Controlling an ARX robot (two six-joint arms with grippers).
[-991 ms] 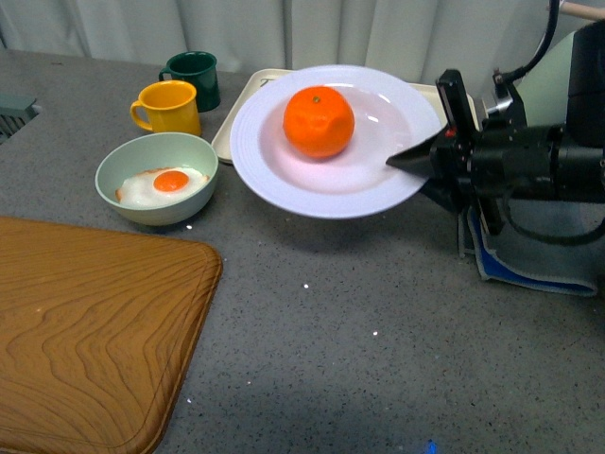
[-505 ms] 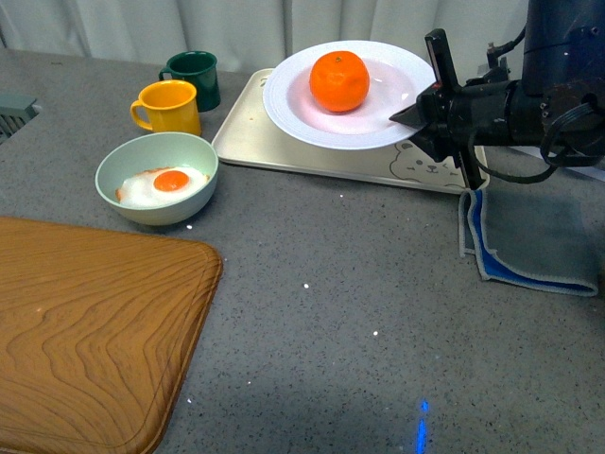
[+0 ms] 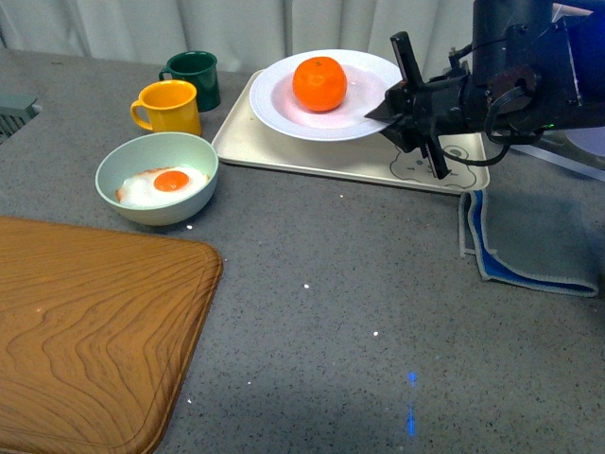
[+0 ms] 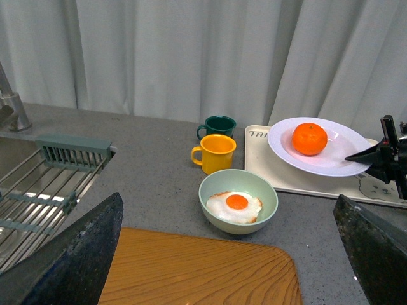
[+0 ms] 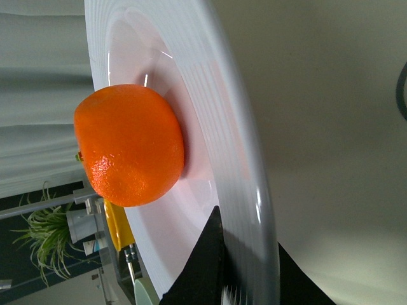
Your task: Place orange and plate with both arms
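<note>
The orange (image 3: 319, 82) lies in the white ridged plate (image 3: 284, 115). My right gripper (image 3: 386, 113) is shut on the plate's right rim and holds it just over the cream bear tray (image 3: 312, 151); whether it touches the tray I cannot tell. In the right wrist view the orange (image 5: 130, 145) sits on the plate (image 5: 238, 159), with my gripper (image 5: 235, 267) pinching the rim. In the left wrist view the orange (image 4: 310, 138) and plate (image 4: 331, 164) are far off. My left gripper (image 4: 229, 254) is open and empty, above the wooden board (image 4: 203, 273).
A pale green bowl (image 3: 142, 156) with a fried egg stands left of the tray. A yellow mug (image 3: 168, 107) and a green mug (image 3: 194, 78) stand behind it. A wooden board (image 3: 85, 331) fills the near left. A grey-blue cloth (image 3: 534, 241) lies right. A dish rack (image 4: 44, 184) is far left.
My right gripper has carried the plate with the orange back, then left and down, from above the bare table to just over the bear tray.
</note>
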